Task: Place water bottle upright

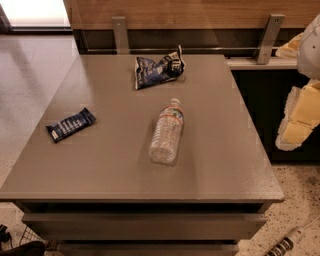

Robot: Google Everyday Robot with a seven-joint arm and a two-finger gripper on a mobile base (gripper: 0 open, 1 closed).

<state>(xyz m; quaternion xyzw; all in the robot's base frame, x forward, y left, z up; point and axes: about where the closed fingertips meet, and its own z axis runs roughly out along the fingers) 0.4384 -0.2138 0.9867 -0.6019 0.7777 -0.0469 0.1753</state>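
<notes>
1. Nearest, at the lower right, a power strip (286, 245) with its cord is seen on the speckled floor (300, 197).
2. The front edge of a grey-brown table (110, 167) is seen next, with dark slots under its top.
3. The water bottle (166, 132) is found lying on its side near the middle of the table top, not upright. Its clear ribbed base is turned toward the near edge, and its white cap (174, 101) is pointed away, slightly to the right. A narrow coloured label (173, 114) is wrapped round it just below the cap.
4. A dark blue snack bar (71, 124) is laid flat toward the table's left side, well apart from the bottle.
5. At the right edge of the view the gripper (298, 122) is held beyond the table's right side, over the floor — a white and yellow shape, well apart from the bottle and touching nothing on the table. It is spread wide open.
6. Farther back, a crumpled dark blue bag (159, 68) is set near the far edge, beyond the bottle's cap and apart from it.
7. Farthest — a wooden wall panel (190, 12) is seen behind the table, with two metal brackets (120, 34) fixed below it.
</notes>
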